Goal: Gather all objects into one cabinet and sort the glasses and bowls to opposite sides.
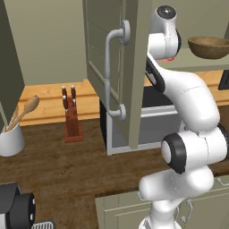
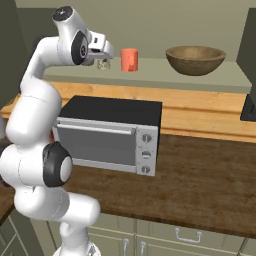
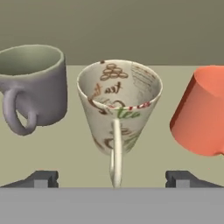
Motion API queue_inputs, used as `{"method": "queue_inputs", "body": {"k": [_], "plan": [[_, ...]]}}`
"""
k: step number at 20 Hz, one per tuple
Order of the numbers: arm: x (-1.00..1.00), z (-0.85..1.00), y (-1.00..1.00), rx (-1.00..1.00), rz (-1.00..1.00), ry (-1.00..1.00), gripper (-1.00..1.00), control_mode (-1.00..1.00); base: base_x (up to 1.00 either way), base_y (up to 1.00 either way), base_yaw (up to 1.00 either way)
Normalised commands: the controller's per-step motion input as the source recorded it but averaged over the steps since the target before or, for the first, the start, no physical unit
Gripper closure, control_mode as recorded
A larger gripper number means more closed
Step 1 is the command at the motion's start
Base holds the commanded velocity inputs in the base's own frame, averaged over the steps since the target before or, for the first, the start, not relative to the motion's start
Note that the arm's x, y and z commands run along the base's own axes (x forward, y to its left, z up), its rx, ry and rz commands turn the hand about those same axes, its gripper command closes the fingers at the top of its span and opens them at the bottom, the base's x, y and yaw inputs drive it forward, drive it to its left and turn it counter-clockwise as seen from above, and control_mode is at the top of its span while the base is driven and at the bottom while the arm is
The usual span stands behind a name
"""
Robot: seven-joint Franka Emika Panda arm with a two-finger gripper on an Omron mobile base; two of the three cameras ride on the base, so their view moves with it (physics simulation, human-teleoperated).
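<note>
In the left base view the cabinet (image 1: pixel 117 67) door stands swung open so the arm can reach the shelf, where the wooden bowl (image 1: pixel 209 46) sits far right. The right base view shows the gripper (image 2: pixel 103 56) beside the orange mug (image 2: pixel 129 60), bowl well apart, presumably sorted. In the hand view, fingertips (image 3: pixel 41 179) are spread, gripping nothing; cream mug (image 3: pixel 118 107) stands between grey cup (image 3: pixel 33 87) and orange mug, its brown writing reading "tea".
</note>
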Motion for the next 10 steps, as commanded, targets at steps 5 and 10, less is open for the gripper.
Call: {"method": "queue_inputs", "body": {"k": [5,10], "plan": [[-0.64,-0.13,0.04,0.0,0.0,0.0,-1.0,-1.0,0.0,0.0,0.0],[-0.96,0.08,0.0,0.0,0.0,-0.06,-1.0,-1.0,0.0,0.0,0.0]]}}
